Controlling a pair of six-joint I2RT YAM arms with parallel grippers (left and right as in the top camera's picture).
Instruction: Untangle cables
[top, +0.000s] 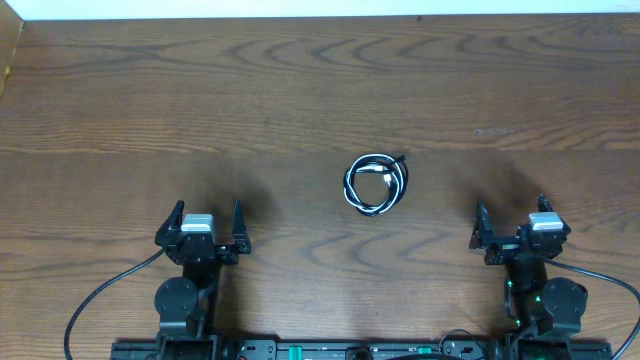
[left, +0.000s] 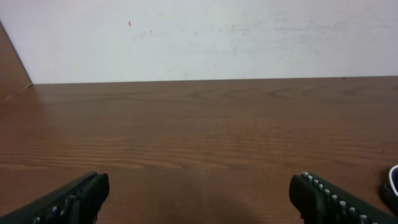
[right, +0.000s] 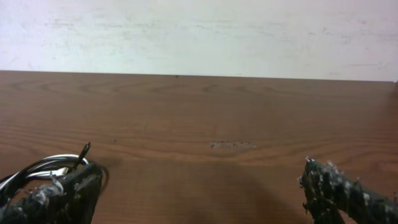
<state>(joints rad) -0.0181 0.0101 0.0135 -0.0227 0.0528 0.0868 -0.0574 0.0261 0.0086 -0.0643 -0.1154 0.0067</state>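
The cables (top: 375, 185), one black and one white, lie wound together in a small round coil on the wooden table (top: 300, 90), about mid-table. My left gripper (top: 208, 208) stands open well to the coil's lower left, with nothing between its fingers. My right gripper (top: 511, 208) stands open to the coil's lower right, also empty. In the left wrist view the left gripper (left: 199, 190) shows bare wood between its fingers, and a bit of cable (left: 393, 177) peeks in at the right edge. In the right wrist view the cables (right: 43, 165) lie just beyond the left finger of the right gripper (right: 202, 186).
A white wall (left: 205, 37) rises behind the table's far edge. A raised wooden side (top: 10, 50) borders the table at the far left. Thick black arm wires (top: 100, 295) loop near both arm bases at the front.
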